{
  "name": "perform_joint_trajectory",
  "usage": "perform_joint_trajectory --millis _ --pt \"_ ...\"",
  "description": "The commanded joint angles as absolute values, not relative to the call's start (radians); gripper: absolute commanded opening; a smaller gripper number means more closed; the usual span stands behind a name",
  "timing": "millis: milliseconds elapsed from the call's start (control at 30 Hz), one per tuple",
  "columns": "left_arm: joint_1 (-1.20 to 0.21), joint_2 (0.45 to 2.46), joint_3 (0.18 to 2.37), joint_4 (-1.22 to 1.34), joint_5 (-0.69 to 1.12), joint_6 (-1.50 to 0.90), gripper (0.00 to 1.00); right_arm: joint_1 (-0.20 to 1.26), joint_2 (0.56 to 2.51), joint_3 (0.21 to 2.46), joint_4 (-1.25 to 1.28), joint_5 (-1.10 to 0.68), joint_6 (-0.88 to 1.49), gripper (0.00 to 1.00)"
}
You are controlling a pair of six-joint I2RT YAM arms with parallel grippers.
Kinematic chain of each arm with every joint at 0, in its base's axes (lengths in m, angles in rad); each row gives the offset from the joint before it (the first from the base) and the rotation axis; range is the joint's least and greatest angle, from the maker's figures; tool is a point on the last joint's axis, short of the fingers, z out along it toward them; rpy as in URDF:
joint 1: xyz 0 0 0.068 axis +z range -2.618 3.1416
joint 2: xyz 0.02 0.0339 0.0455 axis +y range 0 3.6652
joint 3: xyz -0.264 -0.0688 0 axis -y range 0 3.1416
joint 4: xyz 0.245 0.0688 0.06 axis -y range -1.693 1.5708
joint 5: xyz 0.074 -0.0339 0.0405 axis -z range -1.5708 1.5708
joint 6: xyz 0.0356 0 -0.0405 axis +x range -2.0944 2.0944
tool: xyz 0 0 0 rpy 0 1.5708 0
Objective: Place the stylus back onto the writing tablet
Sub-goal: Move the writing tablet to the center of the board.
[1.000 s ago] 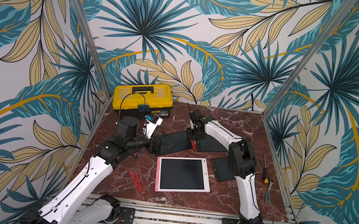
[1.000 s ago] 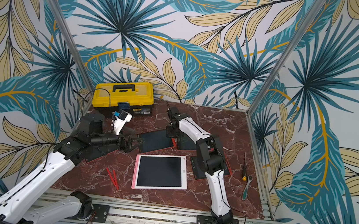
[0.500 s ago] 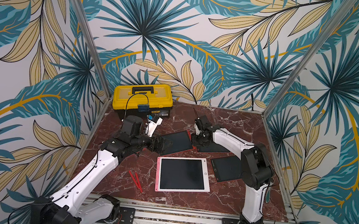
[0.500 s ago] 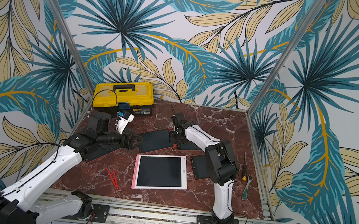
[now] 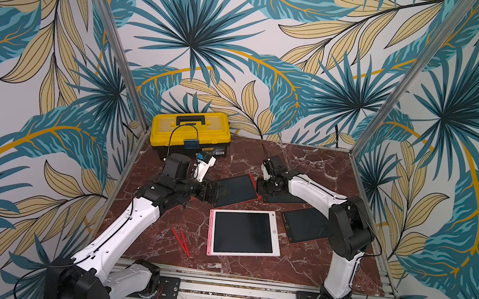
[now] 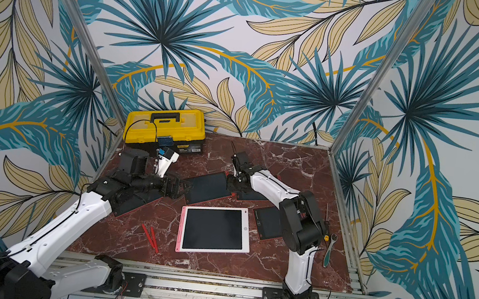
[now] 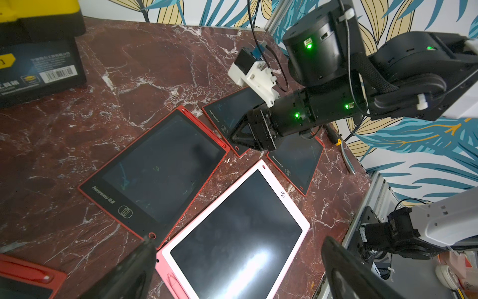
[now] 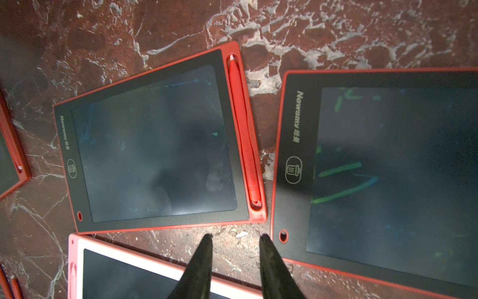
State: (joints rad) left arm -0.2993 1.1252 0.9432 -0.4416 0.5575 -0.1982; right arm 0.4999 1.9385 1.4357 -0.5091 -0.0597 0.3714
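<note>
1. The red stylus (image 8: 243, 129) lay seated in the side slot of a red-framed writing tablet (image 8: 155, 139), which lay flat on the marbled table (image 5: 307, 164).
2. The right pincer (image 8: 236, 236) hung over bare table just beside the slot end of that tablet, its jaws a narrow way apart with nothing between them.
3. The left pincer (image 7: 239, 242) stood spread wide and empty by the tablet's opposite edge.
4. A second red-framed tablet (image 8: 388, 168) lay just beside the stylus edge, not touching it, and a pink tablet (image 5: 244, 233) lay nearer the front.
5. Two loose red styluses (image 5: 181, 241) lay on the table left of the pink tablet, and a yellow toolbox (image 5: 191, 134) stood at the back.
</note>
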Motion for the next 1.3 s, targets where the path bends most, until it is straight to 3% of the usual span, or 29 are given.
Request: perform_joint_trajectory --millis 0,300,667,1267 --pt "-0.29 1.126 0.955 -0.453 0.556 -0.196 1.0 0.503 1.952 1.448 -0.498 -0.074 0.382 0.33" --pt "-0.291 1.141 0.962 -0.532 0.445 -0.339 1.0 0.495 2.057 1.555 -0.535 -0.084 0.372 0.35" --pt "-0.291 1.201 0.91 -0.578 0.411 -0.561 1.0 0.476 2.149 1.634 -0.516 -0.087 0.399 0.46" --pt "-0.347 1.275 0.913 -0.537 0.377 -0.54 1.0 0.462 2.212 1.626 -0.478 -0.159 0.434 0.48"
